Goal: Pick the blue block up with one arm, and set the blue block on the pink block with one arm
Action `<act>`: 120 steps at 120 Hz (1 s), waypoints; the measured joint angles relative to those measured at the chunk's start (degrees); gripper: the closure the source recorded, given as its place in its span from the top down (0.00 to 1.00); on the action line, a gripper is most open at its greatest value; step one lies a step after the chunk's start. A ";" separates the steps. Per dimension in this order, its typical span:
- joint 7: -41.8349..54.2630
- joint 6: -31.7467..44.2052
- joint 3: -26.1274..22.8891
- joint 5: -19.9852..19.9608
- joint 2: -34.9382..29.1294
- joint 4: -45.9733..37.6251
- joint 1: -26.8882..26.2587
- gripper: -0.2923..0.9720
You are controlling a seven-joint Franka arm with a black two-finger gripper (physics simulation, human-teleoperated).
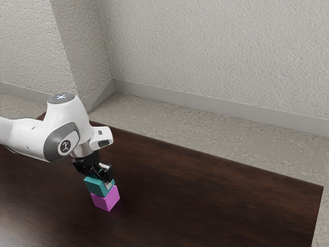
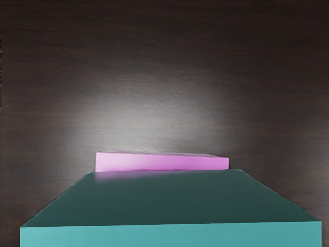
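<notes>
the blue block (image 1: 96,186), a small plain cube of teal-tinged blue, is sitting on top of the pink block (image 1: 106,199), a magenta-pink cube of much the same build, and the two are making a short stack on the dark brown wooden table (image 1: 205,195). from the exterior view i am seeing the blue block touching the pink block beneath it, and it seems to be turned a little so that their edges are not quite lining up. the white, grey-jointed robot arm (image 1: 46,136) is reaching in from the exterior view's left and bending down over the stack, and its black gripper (image 1: 101,176) is hanging right at the blue block, its dark body overlapping that cube's top. i cannot tell whether the pincer is clenched on the cube or released from it, as the contact is too small and dark for me to read. in the wrist view the blue block (image 2: 164,206) is lying just under my hand, showing a shaded top and a brighter front face. beyond its far edge a thin strip of the pink block (image 2: 162,162) is peeking out, with the table (image 2: 164,77) spreading behind it under a soft pool of light. past the table in the exterior view a pale speckled floor (image 1: 216,128) is running up to a rough light-grey wall (image 1: 216,46).
</notes>
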 joint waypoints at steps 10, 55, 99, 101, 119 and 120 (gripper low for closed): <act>0.09 0.06 0.00 0.08 0.00 0.00 0.01 0.51; 1.51 0.27 0.00 0.50 0.00 0.09 0.10 0.51; 3.86 0.79 0.00 0.30 0.00 0.09 0.68 0.51; 3.94 0.80 0.00 0.28 0.00 0.09 0.69 0.51; 4.73 0.81 0.00 -0.31 -0.02 0.09 0.64 0.60; 4.77 0.80 0.00 -0.34 -0.03 0.09 0.63 0.61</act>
